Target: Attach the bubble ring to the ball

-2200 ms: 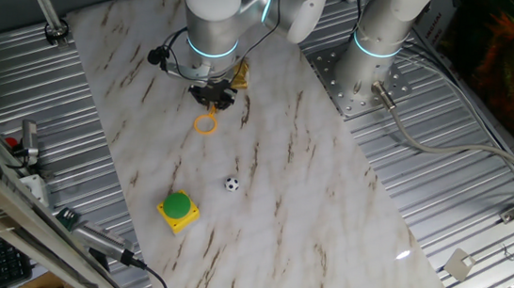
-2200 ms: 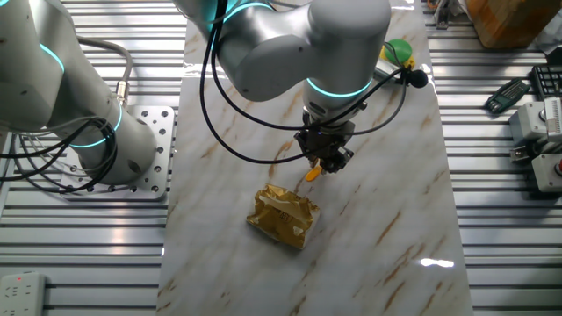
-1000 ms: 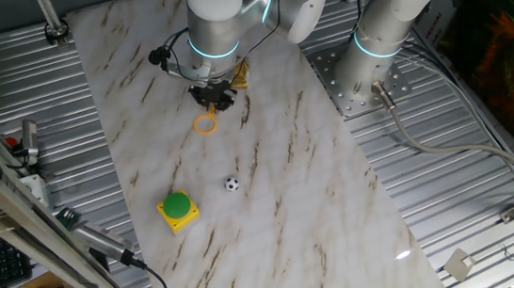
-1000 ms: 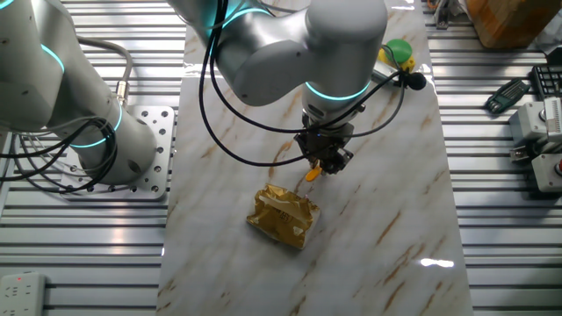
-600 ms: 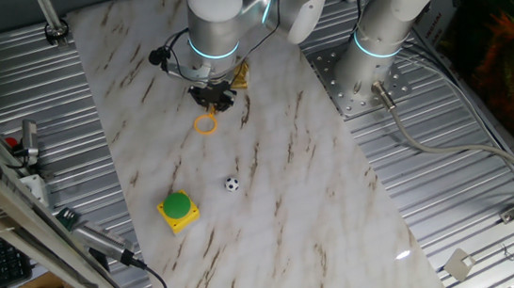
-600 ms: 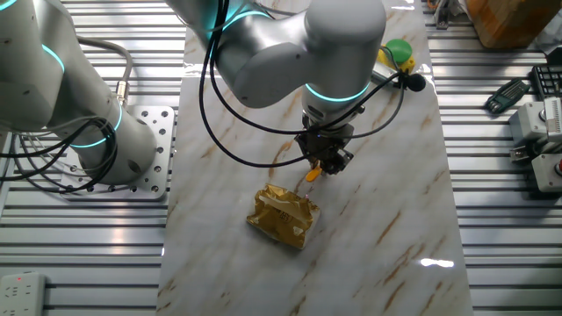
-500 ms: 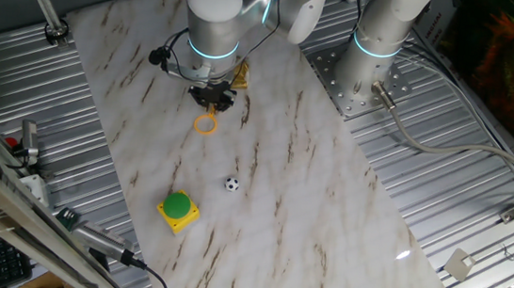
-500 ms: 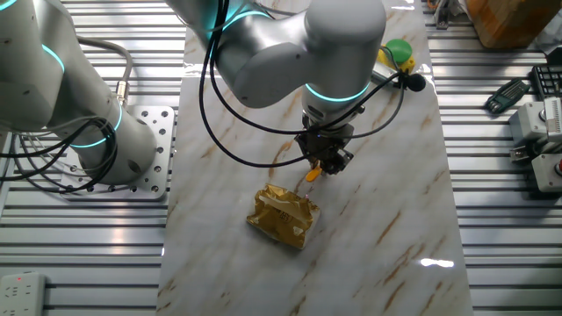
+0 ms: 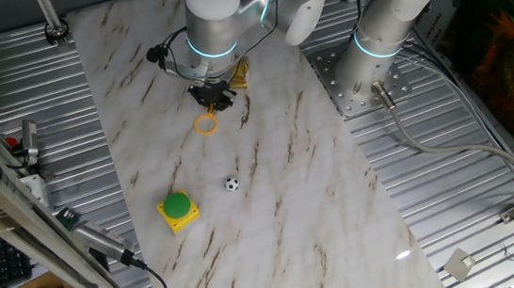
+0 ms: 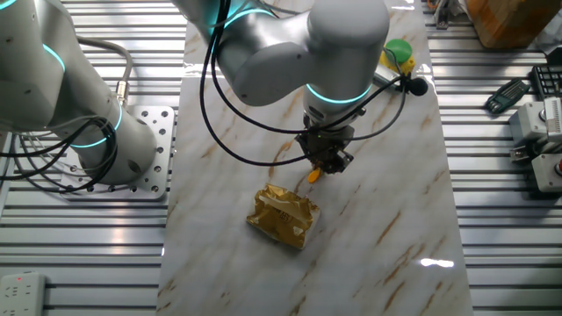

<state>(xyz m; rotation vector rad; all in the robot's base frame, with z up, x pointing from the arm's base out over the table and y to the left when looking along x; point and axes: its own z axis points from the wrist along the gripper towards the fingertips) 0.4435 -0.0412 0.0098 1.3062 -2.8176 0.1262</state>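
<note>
The bubble ring [image 9: 206,122] is a small orange loop on the marble board, its short handle pointing up into my gripper [image 9: 211,99]. The gripper's fingers look closed on that handle, just above the board. In the other fixed view only an orange tip of the ring [image 10: 313,175] shows below the gripper [image 10: 327,163]. The ball [image 9: 231,184] is a tiny black-and-white one, lying apart from the ring, nearer the front of the board. It is hidden in the other fixed view.
A green button on a yellow base [image 9: 177,208] sits near the ball; it also shows in the other fixed view [image 10: 399,50]. A crumpled golden wrapper [image 10: 283,215] lies beside the gripper. Ribbed metal table [image 9: 478,203] surrounds the marble board [image 9: 287,223].
Almost nothing: the arm's wrist has shifted very slightly; the ring, the ball and the button stay where they were.
</note>
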